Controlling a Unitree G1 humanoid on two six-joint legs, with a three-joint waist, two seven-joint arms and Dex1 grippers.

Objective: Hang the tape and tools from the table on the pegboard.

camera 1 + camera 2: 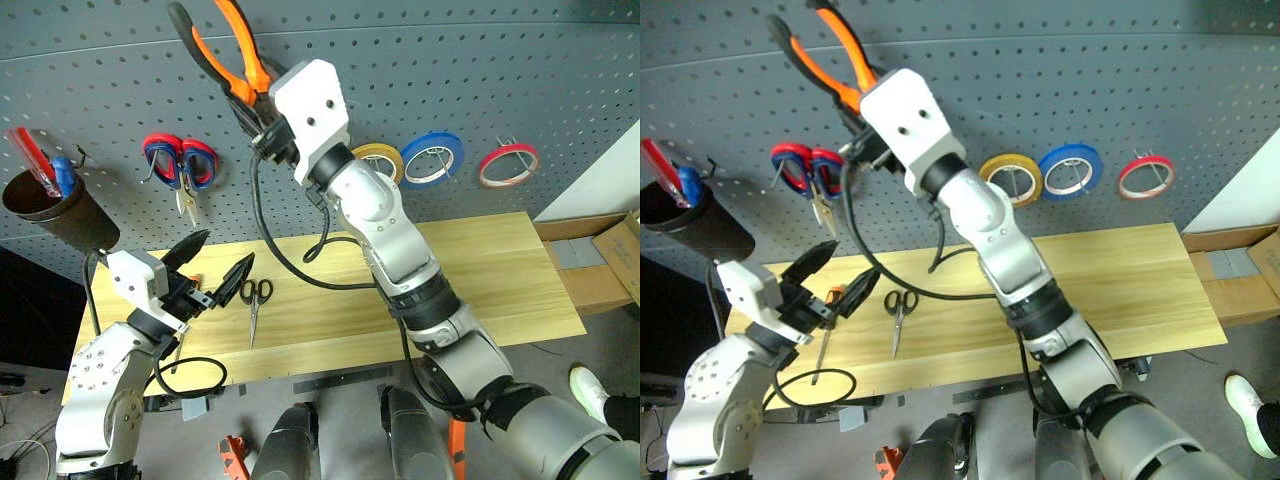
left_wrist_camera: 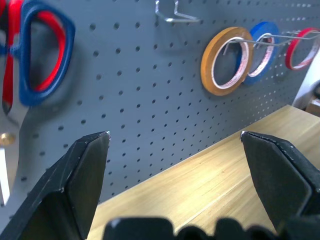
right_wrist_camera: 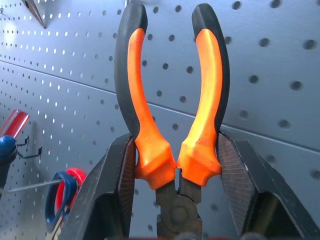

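From the left eye view, the right gripper [image 1: 252,108] was raised high against the pegboard [image 1: 450,60], its jaws pinching the pliers [image 1: 222,50] near the pivot so the orange-and-black handles fanned upward; lower on the left, the left gripper [image 1: 213,268] hung over the near left part of the table [image 1: 500,270] with its jaws spread wide and nothing between them. The small black scissors [image 1: 254,300] lay flat on the table just right of that gripper, and the red tape [image 1: 507,165] hung on a hook at the far right of the board, beside the blue roll [image 1: 432,158] and the yellow roll [image 1: 380,160]; red-and-blue scissors [image 1: 180,165] hung to the left, with a dark cup [image 1: 55,210] farther left still. In the right eye view the slim screwdriver [image 1: 826,335] showed on the table under the left gripper, orange end toward the board. The left wrist view looked between two spread black fingers [image 2: 75,175] at the board, the three rolls on their hooks and the table edge below. The right wrist view showed both fingers [image 3: 112,190] pressed against the orange handles from either side, the pliers' handles standing just in front of the holed panel
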